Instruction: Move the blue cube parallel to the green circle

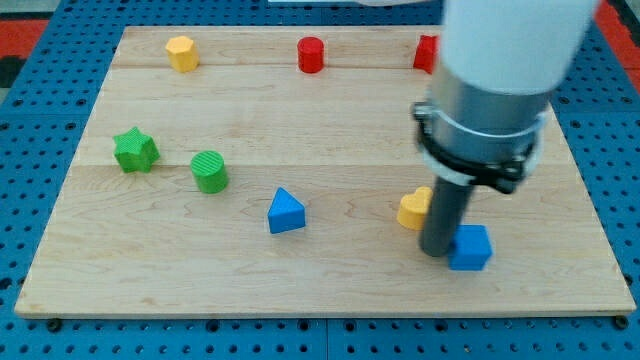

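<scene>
The blue cube (pixel 471 248) sits on the wooden board at the view's lower right. The green circle (pixel 209 171), a short cylinder, stands at the view's left middle. My tip (pixel 437 251) is at the end of the dark rod and rests against the blue cube's left side. A yellow heart-shaped block (pixel 413 209) lies just left of the rod, partly hidden by it.
A green star (pixel 135 150) is left of the green circle. A blue triangle (pixel 286 212) lies at the lower middle. A yellow hexagon (pixel 181 52), a red cylinder (pixel 311 54) and a red block (pixel 427 53), partly hidden by the arm, line the board's top edge.
</scene>
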`<act>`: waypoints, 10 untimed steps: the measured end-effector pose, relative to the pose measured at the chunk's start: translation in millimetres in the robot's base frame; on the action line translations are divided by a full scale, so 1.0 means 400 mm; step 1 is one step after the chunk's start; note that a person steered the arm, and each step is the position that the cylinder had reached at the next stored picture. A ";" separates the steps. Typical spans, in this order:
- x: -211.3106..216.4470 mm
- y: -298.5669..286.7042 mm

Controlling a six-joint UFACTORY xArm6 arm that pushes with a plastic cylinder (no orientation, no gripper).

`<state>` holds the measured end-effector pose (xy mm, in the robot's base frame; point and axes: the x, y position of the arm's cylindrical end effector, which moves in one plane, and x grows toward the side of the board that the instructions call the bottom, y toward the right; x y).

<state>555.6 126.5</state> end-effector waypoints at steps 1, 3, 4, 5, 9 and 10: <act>0.057 0.060; 0.146 0.191; 0.107 0.221; 0.056 0.224; 0.032 0.169; -0.026 0.103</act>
<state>545.1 167.7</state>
